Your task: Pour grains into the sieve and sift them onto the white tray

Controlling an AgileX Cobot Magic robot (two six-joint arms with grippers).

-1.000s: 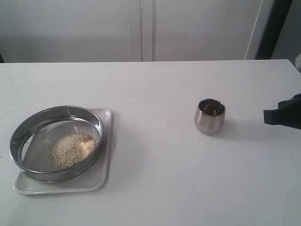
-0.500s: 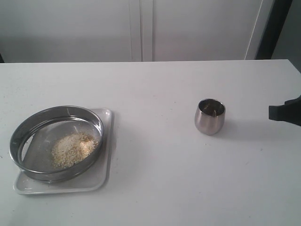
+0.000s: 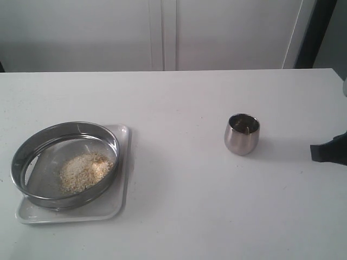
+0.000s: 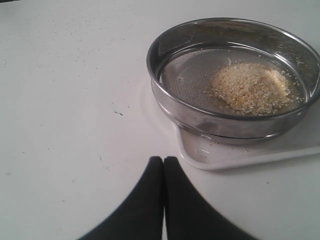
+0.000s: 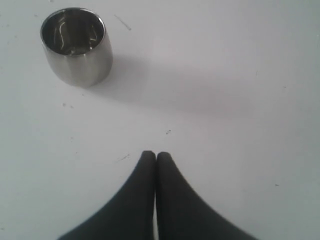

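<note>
The sieve point(image 3: 21, 151) point(image 4: 200, 117) rests on the white tray point(image 3: 122, 189) point(image 4: 235, 155) at the left of the table. A heap of golden and beige grains point(image 3: 84, 171) point(image 4: 250, 88) lies on its mesh. My left gripper point(image 4: 163, 160) is shut and empty, hovering over the table just short of the tray's corner; the exterior view does not show it. My right gripper point(image 3: 314, 153) point(image 5: 155, 155) is shut and empty at the far right edge, well apart from the small steel cup point(image 3: 242, 134) point(image 5: 76, 45), which stands upright.
The white table point(image 3: 184, 216) carries only the tray with the sieve on the left and the cup right of centre. A white wall with a vertical seam point(image 3: 162, 32) rises behind the table's far edge.
My right gripper has drawn back towards the right edge and dropped lower in the exterior view, farther from the cup. The sieve, grains, tray and cup have not moved.
</note>
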